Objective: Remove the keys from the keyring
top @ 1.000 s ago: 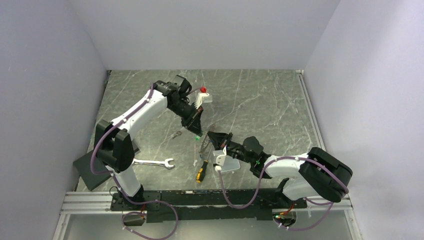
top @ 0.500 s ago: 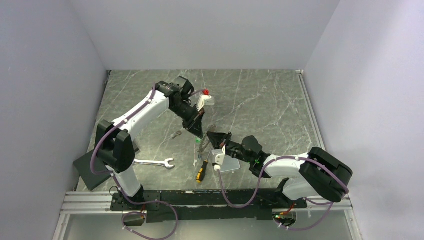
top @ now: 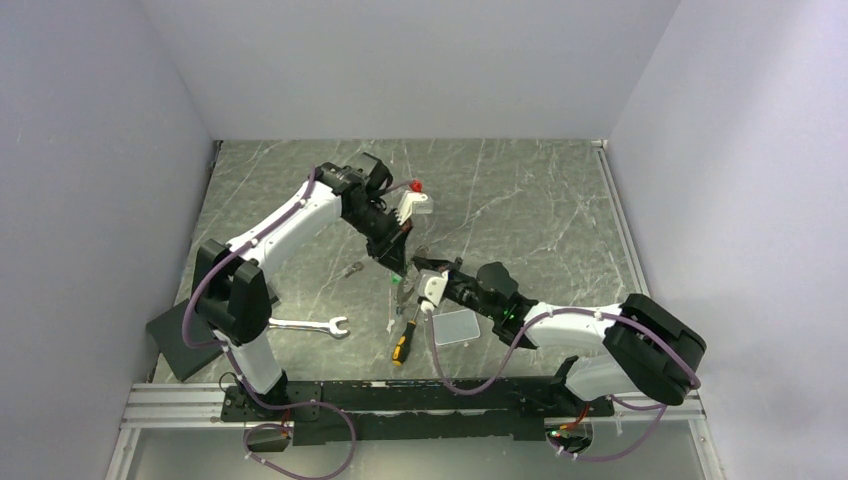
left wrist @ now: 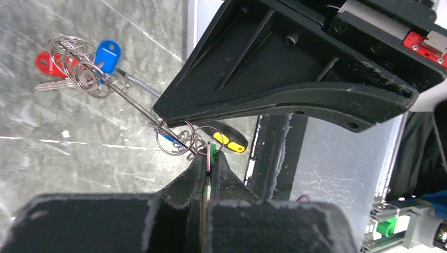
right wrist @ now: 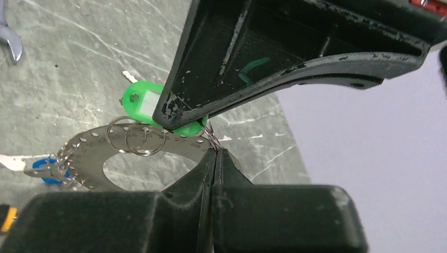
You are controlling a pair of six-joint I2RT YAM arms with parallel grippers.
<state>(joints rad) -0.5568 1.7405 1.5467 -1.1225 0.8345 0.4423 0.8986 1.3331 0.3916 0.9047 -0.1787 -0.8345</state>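
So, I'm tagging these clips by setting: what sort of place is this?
Probably a robot test cell: plain pale walls box in a marble-look tabletop, and the left arm and right arm are bolted to a rail at its near edge.

From where I stand, no word, brand or sign can be read anywhere, only small numbers on the flat metal keyring. The green plastic key tag [right wrist: 141,103] has a pale label window set in it, and that window looks blank. The blue plastic key tag [left wrist: 107,54] and the red plastic key tag [left wrist: 45,61] show bare faces with no lettering I can make out.
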